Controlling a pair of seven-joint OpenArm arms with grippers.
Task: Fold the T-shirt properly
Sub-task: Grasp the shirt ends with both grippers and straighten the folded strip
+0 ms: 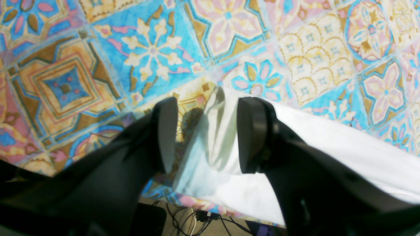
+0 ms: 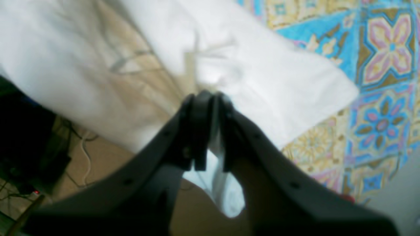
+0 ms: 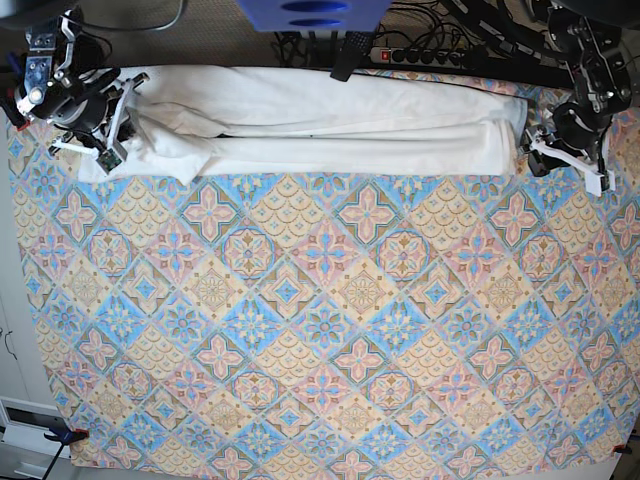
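Note:
The white T-shirt [image 3: 330, 125] lies folded into a long strip along the table's far edge. My right gripper [image 3: 120, 135] is at the strip's left end in the base view. In the right wrist view the right gripper [image 2: 213, 131] has its fingers almost together, with a thin fold of the T-shirt [image 2: 262, 82] pinched between them. My left gripper [image 3: 540, 150] is at the strip's right end. Seen from the left wrist, the left gripper [image 1: 208, 131] stands open, and a corner of the T-shirt [image 1: 328, 147] lies under the gap between the fingers [image 1: 167, 134].
A colourful tile-patterned cloth [image 3: 320, 320] covers the table. Behind the far edge run a power strip [image 3: 420, 55] and cables. A blue object [image 3: 310, 12] sits at the top centre. Floor with cables [image 2: 82, 154] shows past the table edge.

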